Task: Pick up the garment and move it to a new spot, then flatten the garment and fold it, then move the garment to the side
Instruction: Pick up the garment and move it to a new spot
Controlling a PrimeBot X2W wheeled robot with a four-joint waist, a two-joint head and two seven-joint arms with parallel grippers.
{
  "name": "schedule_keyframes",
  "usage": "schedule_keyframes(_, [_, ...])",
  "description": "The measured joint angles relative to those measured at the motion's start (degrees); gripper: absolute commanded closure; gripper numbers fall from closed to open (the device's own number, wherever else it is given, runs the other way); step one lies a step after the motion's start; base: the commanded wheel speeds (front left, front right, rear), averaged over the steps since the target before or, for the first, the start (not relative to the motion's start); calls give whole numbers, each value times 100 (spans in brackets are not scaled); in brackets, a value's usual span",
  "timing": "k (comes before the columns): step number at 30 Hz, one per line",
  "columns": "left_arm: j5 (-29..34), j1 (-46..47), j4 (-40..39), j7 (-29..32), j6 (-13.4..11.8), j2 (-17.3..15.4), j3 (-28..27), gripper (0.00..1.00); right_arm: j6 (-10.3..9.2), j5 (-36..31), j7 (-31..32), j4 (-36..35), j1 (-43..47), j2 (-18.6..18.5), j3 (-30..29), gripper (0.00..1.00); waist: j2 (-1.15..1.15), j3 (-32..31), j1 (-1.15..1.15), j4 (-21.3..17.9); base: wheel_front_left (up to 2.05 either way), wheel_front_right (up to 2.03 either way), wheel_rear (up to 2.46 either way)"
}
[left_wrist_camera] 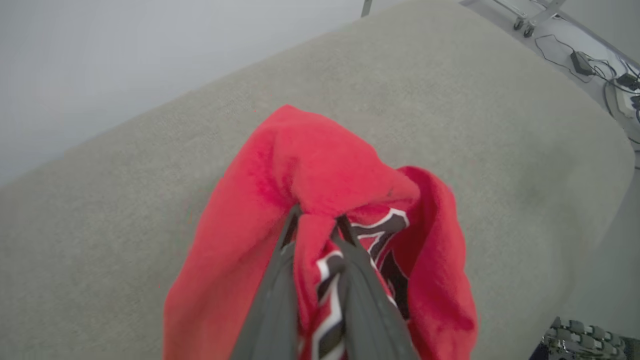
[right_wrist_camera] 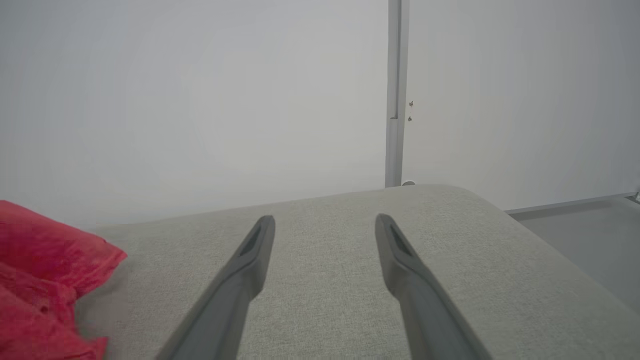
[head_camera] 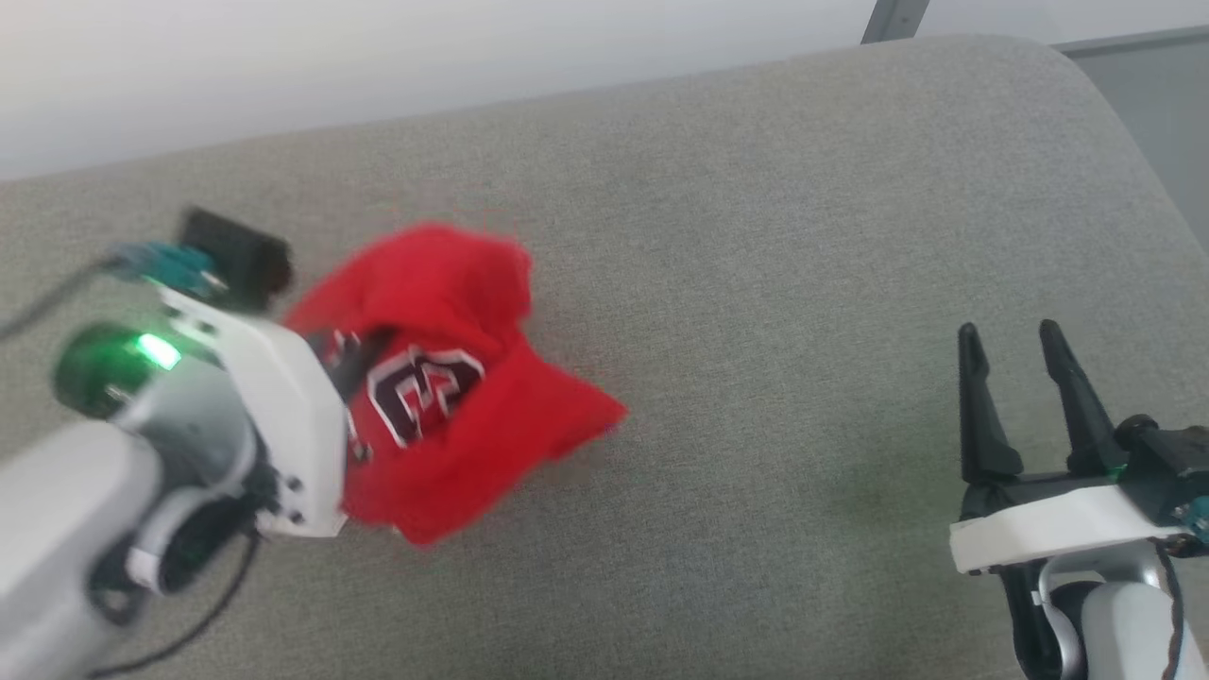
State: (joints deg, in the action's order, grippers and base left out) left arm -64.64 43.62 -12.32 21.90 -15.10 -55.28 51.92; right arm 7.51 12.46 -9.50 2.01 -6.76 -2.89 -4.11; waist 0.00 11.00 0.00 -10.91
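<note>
Bunched red soft-fabric T-shirt (head_camera: 453, 283), centre left, held by the left gripper (left_wrist_camera: 317, 220), jaws pinching a fold; the right gripper (head_camera: 1007, 331), jaws spread, well apart at lower right.

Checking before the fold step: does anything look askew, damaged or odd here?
Nothing damaged or spilled. The garment is a crumpled wad, pinched in the left gripper at the left side of the grey cushion, its lettering creased. The right gripper stands open, apart from it.

Head view looks down on the cushion (head_camera: 756, 236); wrist views, closer, share the garment (left_wrist_camera: 310, 155).
</note>
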Motion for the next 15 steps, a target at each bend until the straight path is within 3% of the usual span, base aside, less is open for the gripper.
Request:
schedule_keyframes(7, [310,-327,1292,-4,461,698,728,100,0,59,-105,261,-182,2,309,0,0,101,0,-17,0,0,0])
schedule_keyframes(15, [364,-484,2557,-153,913,1378,1074,100,0,60,-192,472,-322,0,452,0,0,120,0,-7,0,0,0])
